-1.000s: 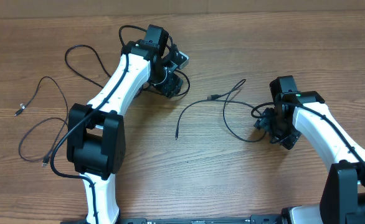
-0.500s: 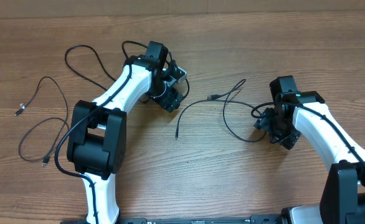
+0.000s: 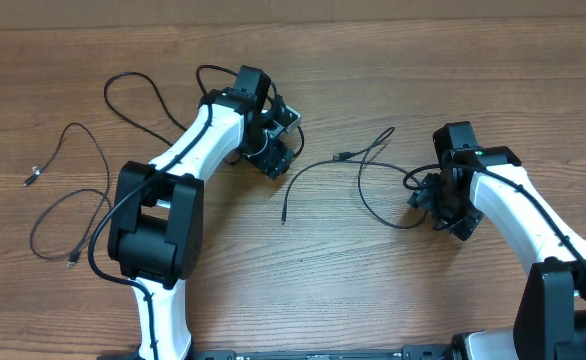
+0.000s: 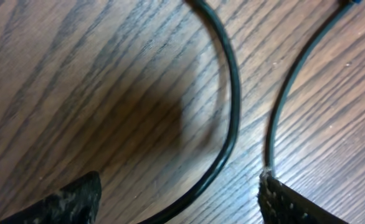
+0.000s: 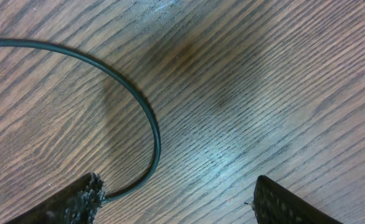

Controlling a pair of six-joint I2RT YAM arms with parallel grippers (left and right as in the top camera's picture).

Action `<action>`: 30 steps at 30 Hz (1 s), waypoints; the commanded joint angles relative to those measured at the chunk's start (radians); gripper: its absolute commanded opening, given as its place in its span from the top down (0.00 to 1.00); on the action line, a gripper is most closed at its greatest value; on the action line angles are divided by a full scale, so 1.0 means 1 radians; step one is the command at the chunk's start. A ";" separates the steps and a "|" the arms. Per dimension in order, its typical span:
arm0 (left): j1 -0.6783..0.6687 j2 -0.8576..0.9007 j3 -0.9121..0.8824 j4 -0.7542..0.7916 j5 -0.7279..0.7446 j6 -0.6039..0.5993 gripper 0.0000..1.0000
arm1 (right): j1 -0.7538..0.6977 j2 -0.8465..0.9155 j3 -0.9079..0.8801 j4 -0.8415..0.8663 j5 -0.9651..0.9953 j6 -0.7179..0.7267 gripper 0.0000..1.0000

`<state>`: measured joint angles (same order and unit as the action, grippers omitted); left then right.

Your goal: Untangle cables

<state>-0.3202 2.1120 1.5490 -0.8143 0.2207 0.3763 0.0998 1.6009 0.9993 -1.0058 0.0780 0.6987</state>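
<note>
Black cables (image 3: 313, 168) lie flat on the wood table (image 3: 273, 290): loose loops at left, one strand centre, one curve by the right arm. Left gripper (image 3: 278, 150) low over table, jaws apart, nothing clamped, one cable (image 4: 232, 106) passing between its fingers. Right gripper (image 3: 428, 200) jaws apart too, cable curve (image 5: 148, 118) runs up to one finger.

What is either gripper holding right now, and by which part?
Nothing is held. The left gripper and right gripper both stand open; a black cable lies loose on the wood between the left jaws, unclamped.
</note>
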 commanded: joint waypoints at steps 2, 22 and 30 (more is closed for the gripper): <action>-0.048 0.003 -0.008 0.006 -0.024 0.063 0.18 | 0.000 -0.021 0.001 0.005 -0.001 0.000 0.24; -0.114 0.012 -0.020 0.029 -0.344 0.045 0.78 | 0.000 -0.021 0.001 0.004 -0.001 -0.023 0.25; -0.126 0.003 0.082 -0.060 -0.429 -0.047 0.96 | 0.000 -0.021 0.001 0.003 -0.001 -0.023 0.24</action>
<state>-0.4389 2.1120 1.5517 -0.8394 -0.1368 0.4095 0.0998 1.6009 0.9993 -1.0065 0.0780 0.6800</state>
